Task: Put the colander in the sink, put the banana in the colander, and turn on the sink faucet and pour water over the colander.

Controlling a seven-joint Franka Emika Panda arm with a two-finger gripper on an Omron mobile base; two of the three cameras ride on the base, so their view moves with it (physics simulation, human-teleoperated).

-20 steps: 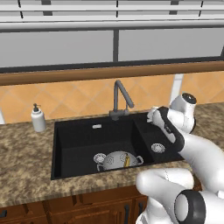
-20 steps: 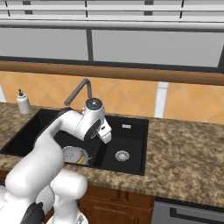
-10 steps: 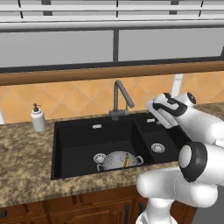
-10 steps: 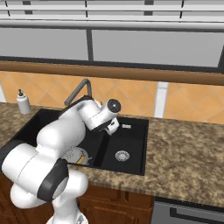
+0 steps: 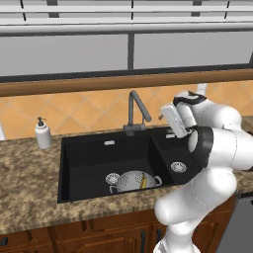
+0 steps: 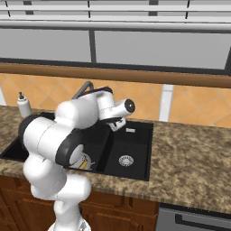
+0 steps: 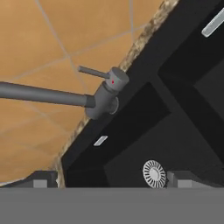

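Note:
The silver-grey colander sits in the larger basin of the black sink, near its front wall. The yellow banana lies inside it. A dark grey faucet stands behind the sink, and no water runs from it. My gripper hangs just right of the faucet at spout height, open and holding nothing. In the hand view the faucet body and its small side lever lie ahead of my gripper. From the right base view my gripper is over the sink's back edge.
A white soap dispenser stands on the granite counter left of the sink. The smaller basin's round drain lies below my hand. An orange tiled wall and a wooden sill rise close behind the faucet.
My hand has risen from over the smaller basin and turned toward the faucet, ending beside its spout. The colander and banana have stayed put.

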